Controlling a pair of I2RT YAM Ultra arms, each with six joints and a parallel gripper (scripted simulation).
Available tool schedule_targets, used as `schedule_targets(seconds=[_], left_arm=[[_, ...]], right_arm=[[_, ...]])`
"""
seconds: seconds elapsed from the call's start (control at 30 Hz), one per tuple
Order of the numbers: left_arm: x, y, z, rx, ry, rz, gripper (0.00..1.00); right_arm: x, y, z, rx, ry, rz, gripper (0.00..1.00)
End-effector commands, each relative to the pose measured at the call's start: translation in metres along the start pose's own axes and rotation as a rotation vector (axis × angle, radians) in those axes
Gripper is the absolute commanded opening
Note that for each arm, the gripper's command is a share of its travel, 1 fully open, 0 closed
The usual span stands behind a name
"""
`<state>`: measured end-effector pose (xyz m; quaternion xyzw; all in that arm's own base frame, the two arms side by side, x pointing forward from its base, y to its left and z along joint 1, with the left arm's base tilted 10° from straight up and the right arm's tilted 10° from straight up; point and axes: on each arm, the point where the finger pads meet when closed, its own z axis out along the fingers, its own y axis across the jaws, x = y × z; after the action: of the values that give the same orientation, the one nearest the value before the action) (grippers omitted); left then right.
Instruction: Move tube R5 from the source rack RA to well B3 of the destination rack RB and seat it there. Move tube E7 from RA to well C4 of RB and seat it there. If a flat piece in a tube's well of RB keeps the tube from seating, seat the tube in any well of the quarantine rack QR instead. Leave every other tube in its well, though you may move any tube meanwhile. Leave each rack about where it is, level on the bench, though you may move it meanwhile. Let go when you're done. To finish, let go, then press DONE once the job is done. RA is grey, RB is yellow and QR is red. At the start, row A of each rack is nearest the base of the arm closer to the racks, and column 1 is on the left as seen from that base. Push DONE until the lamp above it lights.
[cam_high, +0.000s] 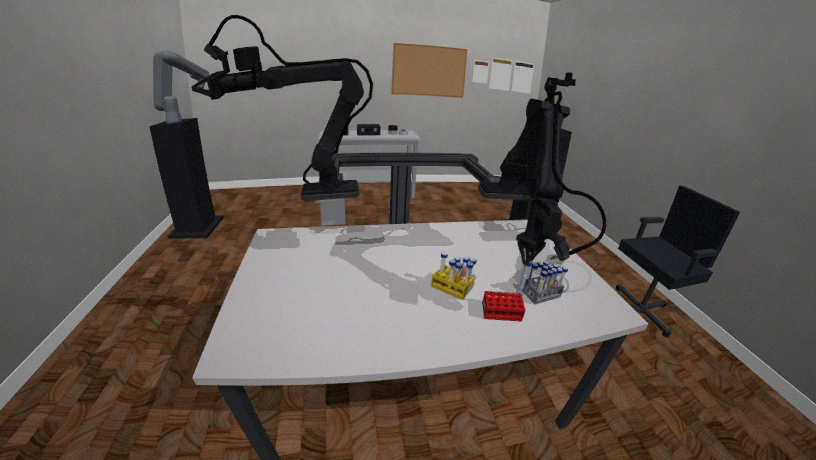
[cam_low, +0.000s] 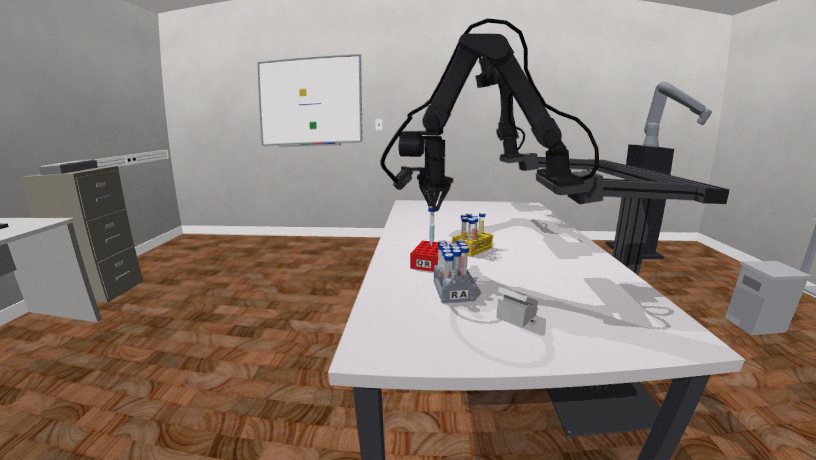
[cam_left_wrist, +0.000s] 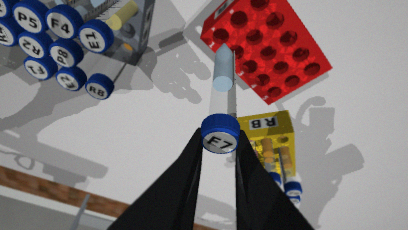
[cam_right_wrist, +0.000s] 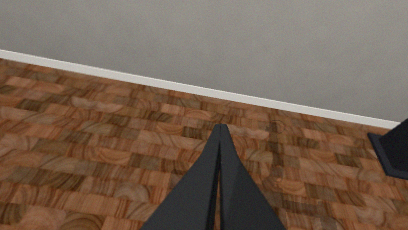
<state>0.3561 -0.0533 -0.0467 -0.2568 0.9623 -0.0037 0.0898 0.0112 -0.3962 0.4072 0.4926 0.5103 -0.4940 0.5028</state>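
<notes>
My left gripper (cam_high: 526, 260) (cam_low: 432, 206) (cam_left_wrist: 220, 135) is shut on the blue cap of tube E7 (cam_high: 524, 278) (cam_low: 432, 226) (cam_left_wrist: 220, 142). The tube hangs upright with pale blue liquid. In the left wrist view its tip overlaps the near edge of the red rack QR (cam_high: 502, 313) (cam_low: 417, 264) (cam_left_wrist: 296, 65), whose wells look empty. The grey rack RA (cam_high: 542, 298) (cam_low: 445, 295) (cam_left_wrist: 144, 37) holds several blue-capped tubes. The yellow rack RB (cam_high: 447, 286) (cam_low: 481, 245) (cam_left_wrist: 285, 119) also holds several. I cannot make out R5. My right gripper (cam_high: 198, 88) (cam_right_wrist: 220, 130) is shut and empty.
RA stands close beside QR, and RB is a little farther off. A small pale grey box (cam_low: 516, 309) stands on the table (cam_high: 320, 320) (cam_low: 394, 342) near RA. The right arm is raised far from the racks, over the floor.
</notes>
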Motion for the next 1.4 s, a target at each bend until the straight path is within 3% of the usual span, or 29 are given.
schedule_targets(seconds=[0.0,1.2,1.37], left_arm=[[-0.006,-0.007,-0.005,-0.002,-0.008,0.002,0.00],[-0.022,-0.021,-0.014,0.015,-0.030,-0.001,0.00],[-0.018,-0.019,-0.004,-0.006,-0.006,0.003,0.00]], right_arm=[[-0.025,-0.008,-0.012,0.022,-0.050,0.008,0.00],[-0.025,-0.008,-0.012,0.022,-0.050,0.008,0.00],[-0.025,-0.008,-0.012,0.022,-0.050,0.008,0.00]])
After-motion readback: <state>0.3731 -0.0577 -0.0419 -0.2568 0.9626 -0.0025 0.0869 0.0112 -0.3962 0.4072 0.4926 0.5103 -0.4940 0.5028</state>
